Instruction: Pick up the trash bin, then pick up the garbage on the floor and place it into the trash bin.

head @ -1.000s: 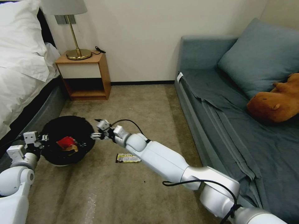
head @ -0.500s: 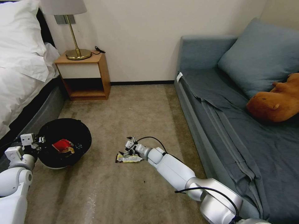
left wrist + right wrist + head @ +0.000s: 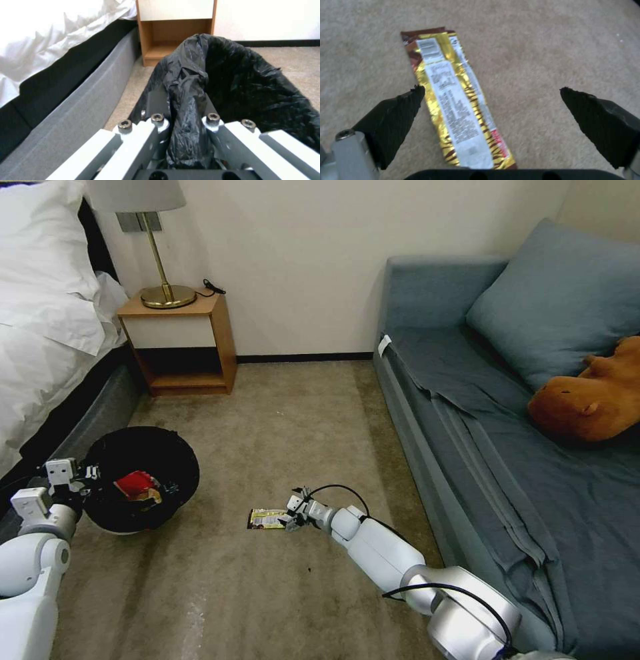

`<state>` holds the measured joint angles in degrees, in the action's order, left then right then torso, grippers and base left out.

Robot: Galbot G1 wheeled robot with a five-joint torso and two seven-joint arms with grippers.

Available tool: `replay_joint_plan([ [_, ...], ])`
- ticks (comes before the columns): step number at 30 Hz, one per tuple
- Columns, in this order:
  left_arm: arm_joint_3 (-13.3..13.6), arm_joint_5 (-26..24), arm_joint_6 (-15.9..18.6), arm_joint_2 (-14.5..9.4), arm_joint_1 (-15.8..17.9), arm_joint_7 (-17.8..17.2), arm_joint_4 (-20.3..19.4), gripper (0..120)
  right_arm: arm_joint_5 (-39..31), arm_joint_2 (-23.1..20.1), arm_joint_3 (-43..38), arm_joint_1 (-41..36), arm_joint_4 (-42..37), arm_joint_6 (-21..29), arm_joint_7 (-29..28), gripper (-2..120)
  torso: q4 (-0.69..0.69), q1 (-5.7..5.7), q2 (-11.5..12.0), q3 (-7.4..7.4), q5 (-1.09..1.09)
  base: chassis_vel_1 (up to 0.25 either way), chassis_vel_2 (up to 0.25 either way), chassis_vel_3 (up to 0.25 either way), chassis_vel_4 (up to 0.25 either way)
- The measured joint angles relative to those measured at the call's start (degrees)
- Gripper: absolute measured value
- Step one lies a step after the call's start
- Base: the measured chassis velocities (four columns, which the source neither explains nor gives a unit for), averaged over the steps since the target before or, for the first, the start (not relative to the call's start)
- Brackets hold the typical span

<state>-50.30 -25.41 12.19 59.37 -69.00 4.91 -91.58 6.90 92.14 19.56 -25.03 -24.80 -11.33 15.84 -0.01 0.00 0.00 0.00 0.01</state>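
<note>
Bin [image 3: 143, 487] clamped in left end effector [image 3: 83, 473] holds litter; right end effector [image 3: 288, 520], fingers apart, straddles last wrapper [image 3: 267, 519] on floor.

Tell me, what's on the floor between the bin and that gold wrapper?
Nothing: bare carpet separates the trash bin and the gold wrapper, seen from the head view.

Both arms white and light grey, rounded glossy shells, silver-grey joint near right elbow. Black cable loops along right forearm and wrist. Left gripper [image 3: 83, 473]: boxy white blocks, grey metal linkage bars, dark hex-socket screws on pale round bosses, black base plate. Right gripper [image 3: 490, 91]: two black ribbed wedge-shaped fingers [image 3: 391, 120] with frayed tips, grey metal mount with one hex screw.
</note>
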Motion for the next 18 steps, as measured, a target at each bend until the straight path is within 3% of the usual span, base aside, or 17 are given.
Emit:
replay_joint_plan([
  [18,0.1,0.1,0.9,1.2,-2.2,-0.2,-4.9,6,-0.1,0.0,-0.4,-0.8,2.5,1.4,2.6,100,0.01,0.00,0.0,0.00,-0.01,0.000,0.000,0.000,0.000],
])
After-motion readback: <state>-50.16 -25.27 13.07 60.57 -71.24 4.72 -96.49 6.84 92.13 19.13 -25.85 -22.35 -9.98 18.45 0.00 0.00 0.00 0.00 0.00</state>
